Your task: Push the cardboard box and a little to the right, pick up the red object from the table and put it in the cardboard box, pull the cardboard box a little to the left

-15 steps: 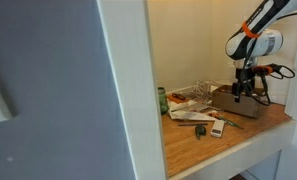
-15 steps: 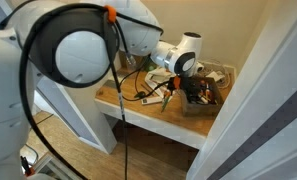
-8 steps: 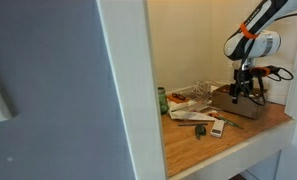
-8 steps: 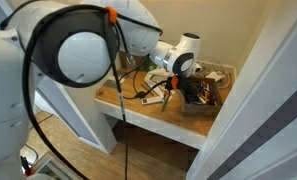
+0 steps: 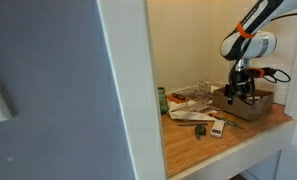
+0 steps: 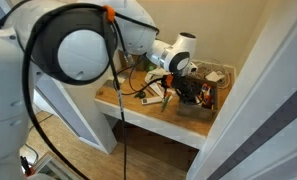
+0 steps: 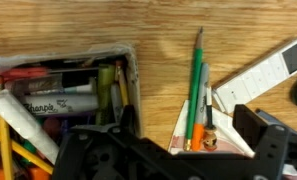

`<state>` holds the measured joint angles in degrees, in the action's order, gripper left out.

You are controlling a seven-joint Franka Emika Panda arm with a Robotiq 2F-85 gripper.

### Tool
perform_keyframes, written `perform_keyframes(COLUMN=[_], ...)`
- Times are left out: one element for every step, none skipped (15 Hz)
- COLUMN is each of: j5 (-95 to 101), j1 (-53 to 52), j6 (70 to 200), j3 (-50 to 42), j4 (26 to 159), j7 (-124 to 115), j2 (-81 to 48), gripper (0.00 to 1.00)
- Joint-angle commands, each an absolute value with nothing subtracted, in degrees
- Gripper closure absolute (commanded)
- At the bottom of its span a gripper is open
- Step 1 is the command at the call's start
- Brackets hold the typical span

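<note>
The cardboard box (image 7: 129, 62) fills the left of the wrist view, packed with markers and pens. A red marker-like thing (image 7: 28, 72) lies among them near its far wall. My gripper (image 7: 193, 128) is open. Its left finger (image 7: 128, 118) is at the box's right wall. Its right finger (image 7: 256, 130) is over the table (image 7: 163, 30). A green pencil (image 7: 198, 80) and an orange marker (image 7: 206, 125) lie between the fingers on white paper. In both exterior views the gripper (image 5: 240, 92) (image 6: 188, 88) hangs low over the box (image 5: 250, 108) (image 6: 210, 98).
A white remote-like slab (image 7: 273, 72) lies to the right of the pens. Papers (image 5: 193, 100), a green can (image 5: 162, 100), a dark lump (image 5: 201, 130) and a small white item (image 5: 218, 127) lie on the table. A white frame (image 5: 128, 90) stands close by.
The gripper has shifted a little to the left over the table, and the box appears to have come slightly left with it.
</note>
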<state>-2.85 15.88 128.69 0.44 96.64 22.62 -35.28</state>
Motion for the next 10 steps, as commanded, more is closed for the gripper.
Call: perform_keyframes(j5=[-4.5,-4.3,-3.8,-3.4,-2.7,-2.6,-2.2,-1.9,-1.4,-0.8], j1=[14.5,14.1,13.6,13.3,12.9,12.7,12.4,12.1,11.7,11.2], j6=[129.3,129.8,130.2,130.7,131.2,131.0,131.7,131.7,131.4,130.9], j3=[0.6,0.4,0.0,-0.4,-1.3,-1.7,-2.2,-2.6,-2.9,-3.4], j4=[99.1,99.2,99.2,99.0,98.6,98.4,98.5,98.6,98.9,99.1], j7=[20.2,19.5,18.3,17.2,15.5,14.6,13.8,12.9,12.3,11.3], j2=[-33.6,-33.6,-33.6,-33.6,-33.4,-33.0,-32.5,-31.6,-30.6,-29.8], gripper=[0.0,0.0,0.0,0.0,0.0,0.0,0.0,0.0,0.0,0.0])
